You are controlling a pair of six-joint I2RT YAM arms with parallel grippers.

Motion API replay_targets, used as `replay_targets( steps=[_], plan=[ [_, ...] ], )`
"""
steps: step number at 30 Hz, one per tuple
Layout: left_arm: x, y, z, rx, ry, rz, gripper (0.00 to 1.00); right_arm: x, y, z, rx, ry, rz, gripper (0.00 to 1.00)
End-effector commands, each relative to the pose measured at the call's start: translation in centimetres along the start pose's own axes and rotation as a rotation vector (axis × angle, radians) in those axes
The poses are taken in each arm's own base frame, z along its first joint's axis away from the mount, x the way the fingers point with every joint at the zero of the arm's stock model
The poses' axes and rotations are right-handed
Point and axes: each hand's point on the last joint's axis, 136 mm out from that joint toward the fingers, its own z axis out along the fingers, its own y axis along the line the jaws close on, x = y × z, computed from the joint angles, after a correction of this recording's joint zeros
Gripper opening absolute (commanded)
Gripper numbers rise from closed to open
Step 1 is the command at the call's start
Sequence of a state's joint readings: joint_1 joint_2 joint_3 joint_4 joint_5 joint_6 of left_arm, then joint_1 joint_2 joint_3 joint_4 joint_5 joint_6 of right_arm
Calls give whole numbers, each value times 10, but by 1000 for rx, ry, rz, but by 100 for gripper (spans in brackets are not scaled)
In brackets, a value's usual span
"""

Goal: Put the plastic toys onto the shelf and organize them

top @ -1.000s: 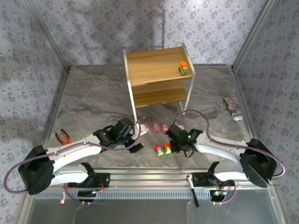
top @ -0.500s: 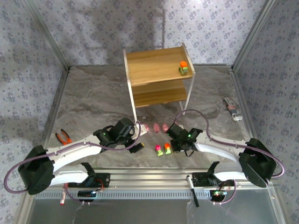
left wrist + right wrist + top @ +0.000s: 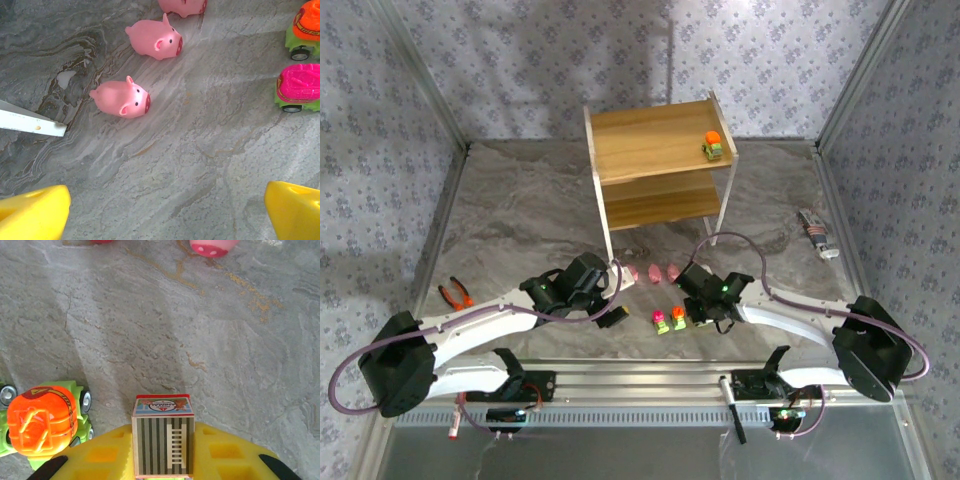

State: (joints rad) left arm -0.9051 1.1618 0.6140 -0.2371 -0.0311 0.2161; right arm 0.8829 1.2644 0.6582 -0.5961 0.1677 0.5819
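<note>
**Truck in the pinch, shelf beyond**

The right gripper [image 3: 162, 432] is closed narrowly around the striped-topped plastic toy truck [image 3: 162, 450], just in front of the two-tier light-wood shelf [image 3: 640, 145]. The left gripper [image 3: 165, 210], also in front of the shelf, gapes wide and empty.

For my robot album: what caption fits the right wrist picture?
Right hand pinches a striped toy car beside an orange-topped car.
</note>
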Motion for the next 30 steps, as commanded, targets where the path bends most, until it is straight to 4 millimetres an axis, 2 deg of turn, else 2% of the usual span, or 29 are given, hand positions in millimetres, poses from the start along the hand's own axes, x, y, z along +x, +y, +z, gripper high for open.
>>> replay_targets(
  steps=[1, 10, 21, 30],
  plan=[
    [-3, -1, -1, 13, 1, -12, 100, -2, -3, -5, 22, 5, -9, 25],
    [-3, -2, -1, 13, 1, -13, 99, -5, -4, -12, 30, -10, -7, 24],
    [-4, -3, -1, 17, -5, -6, 100, -34, 1, -67, 39, -108, -8, 25],
    [-4, -4, -2, 18, -10, -3, 100, -52, 10, -99, 58, -160, -27, 25]
  ],
)
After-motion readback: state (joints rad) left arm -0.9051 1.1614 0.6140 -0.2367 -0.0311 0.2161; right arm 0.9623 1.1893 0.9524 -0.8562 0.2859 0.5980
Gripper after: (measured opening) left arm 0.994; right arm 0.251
